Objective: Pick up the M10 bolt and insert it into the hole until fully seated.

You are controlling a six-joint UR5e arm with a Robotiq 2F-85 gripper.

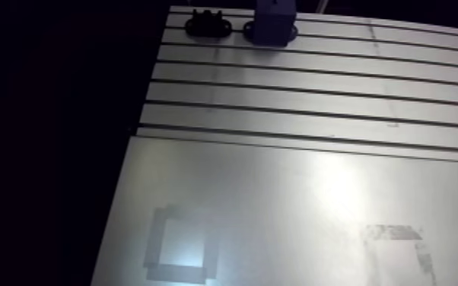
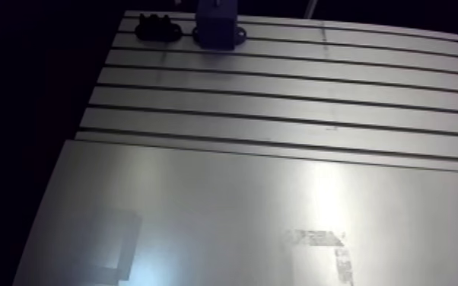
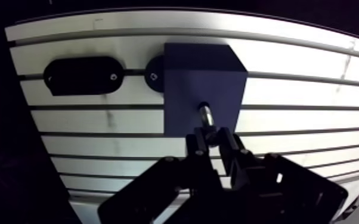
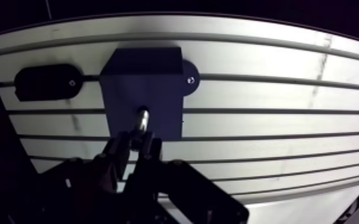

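wrist view: the gripper point(image 3: 213, 140) is clamped on the m10 bolt point(image 3: 206, 115), whose tip meets the near face of a dark blue block point(image 3: 188, 65) on the slotted table point(image 3: 301, 119). a black holder point(image 3: 80, 75) sits just beside the block. insertion looks begun, not finished. the next move calls for a straight push along the bolt's axis until seated.

Bolt point(image 3: 206, 114) between the claw point(image 3: 214, 138) fingers, tip meeting the block point(image 3: 203, 83) just ahead of the claw, block on the table point(image 3: 301, 95), flat mount point(image 3: 81, 75) just beside the block
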